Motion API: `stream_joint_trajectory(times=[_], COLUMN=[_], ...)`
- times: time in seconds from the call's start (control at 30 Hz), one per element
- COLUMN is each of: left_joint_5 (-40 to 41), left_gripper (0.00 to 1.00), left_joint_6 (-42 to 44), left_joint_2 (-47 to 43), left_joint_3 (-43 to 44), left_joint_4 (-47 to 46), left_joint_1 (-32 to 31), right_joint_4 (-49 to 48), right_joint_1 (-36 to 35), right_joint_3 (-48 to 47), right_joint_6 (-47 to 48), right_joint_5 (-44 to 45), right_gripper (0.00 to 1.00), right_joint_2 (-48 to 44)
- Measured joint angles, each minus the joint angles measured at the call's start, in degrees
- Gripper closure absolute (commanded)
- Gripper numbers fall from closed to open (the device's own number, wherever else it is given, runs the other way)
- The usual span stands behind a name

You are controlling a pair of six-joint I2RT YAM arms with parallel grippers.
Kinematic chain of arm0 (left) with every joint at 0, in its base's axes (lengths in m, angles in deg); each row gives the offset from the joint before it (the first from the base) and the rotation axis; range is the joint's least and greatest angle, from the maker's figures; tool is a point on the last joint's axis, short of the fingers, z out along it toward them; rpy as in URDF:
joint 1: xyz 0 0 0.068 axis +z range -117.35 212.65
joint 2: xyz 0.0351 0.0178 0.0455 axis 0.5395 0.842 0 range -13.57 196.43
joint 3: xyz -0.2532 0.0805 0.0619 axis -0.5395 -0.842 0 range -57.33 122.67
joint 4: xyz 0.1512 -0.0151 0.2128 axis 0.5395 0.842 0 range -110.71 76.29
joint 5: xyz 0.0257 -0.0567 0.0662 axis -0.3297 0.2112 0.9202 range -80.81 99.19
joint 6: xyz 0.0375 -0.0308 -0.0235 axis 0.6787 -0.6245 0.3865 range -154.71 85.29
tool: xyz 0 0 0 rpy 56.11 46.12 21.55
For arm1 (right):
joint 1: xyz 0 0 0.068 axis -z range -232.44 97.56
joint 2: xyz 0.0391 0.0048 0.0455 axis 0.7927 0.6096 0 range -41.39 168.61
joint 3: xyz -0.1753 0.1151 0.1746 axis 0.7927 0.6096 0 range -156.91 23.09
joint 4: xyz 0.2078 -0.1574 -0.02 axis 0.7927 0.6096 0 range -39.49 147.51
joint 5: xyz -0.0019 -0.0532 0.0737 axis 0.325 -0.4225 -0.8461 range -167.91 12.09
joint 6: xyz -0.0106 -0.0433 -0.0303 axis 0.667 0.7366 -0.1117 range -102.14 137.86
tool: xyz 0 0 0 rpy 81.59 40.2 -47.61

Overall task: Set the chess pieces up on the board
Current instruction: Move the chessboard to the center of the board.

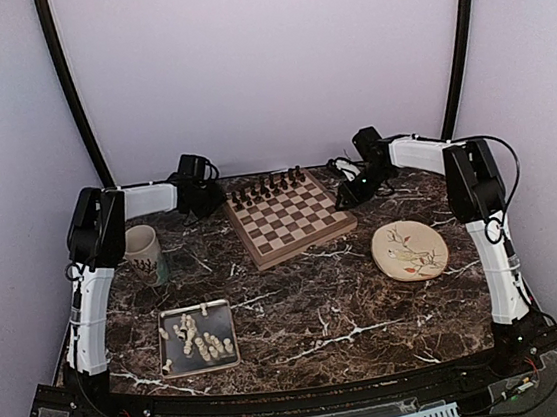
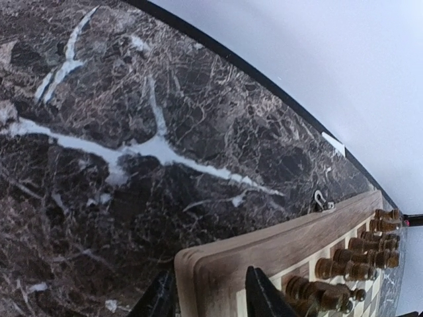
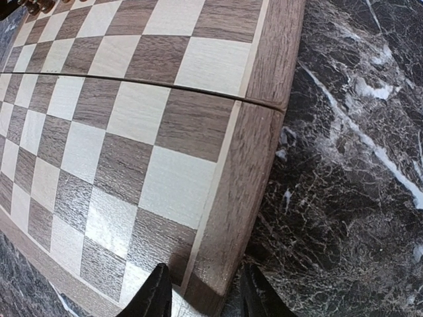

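The left gripper's [image 2: 211, 300] two black fingers sit at the bottom of its wrist view, spread apart astride a corner of the square wooden chessboard with tan and brown checks and a pale border [image 2: 277, 247]: one finger over the wood, the other off it above the dark veined marble table [image 2: 132, 132]. The right gripper [image 3: 206, 297] does the same at the opposite edge, fingers apart, one over the squares and one outside the border. The board lies at the far middle of the table, with the dark brown turned chess pieces [image 2: 344, 254] standing in rows along its far side and the cream-white chess pieces [image 1: 201, 343] heaped in the shallow grey metal tray [image 1: 194, 306] near the left arm

This looks like squaring or shifting the board. Both arms should move together and keep it flat and slow, so the standing dark pieces do not topple. A seam crosses the board, so pushing one half alone may open it

The fingertips are in view, but contact with the wood cannot be judged. The cream-white pieces are too small to count or identify
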State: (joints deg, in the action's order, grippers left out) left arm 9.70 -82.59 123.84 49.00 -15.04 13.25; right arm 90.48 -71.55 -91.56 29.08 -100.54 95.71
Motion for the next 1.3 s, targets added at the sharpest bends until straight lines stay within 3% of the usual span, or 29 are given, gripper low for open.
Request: stream_joint_trajectory(times=[0.27,0.9,1.3], left_joint_5=[1.1,1.5,-1.7], left_gripper=[0.62,0.71,0.79], left_joint_6=[-2.3,-3.7,-3.0], left_joint_2=[5.3,6.7,6.8], left_joint_3=[7.0,7.3,9.1], left_joint_4=[-2.3,-3.0,0.5], left_joint_1=[0.0,0.2,0.9], right_joint_4=[-0.1,0.9,1.3], right_joint_1=[0.0,1.9,0.2], right_joint_3=[0.2,-2.5,0.7], right_joint_6=[-1.1,-3.4,-1.2], right_joint_5=[-0.1,1.4,-3.5], right_gripper=[0.60,0.56,0.65], right_joint_2=[0.0,0.4,0.1])
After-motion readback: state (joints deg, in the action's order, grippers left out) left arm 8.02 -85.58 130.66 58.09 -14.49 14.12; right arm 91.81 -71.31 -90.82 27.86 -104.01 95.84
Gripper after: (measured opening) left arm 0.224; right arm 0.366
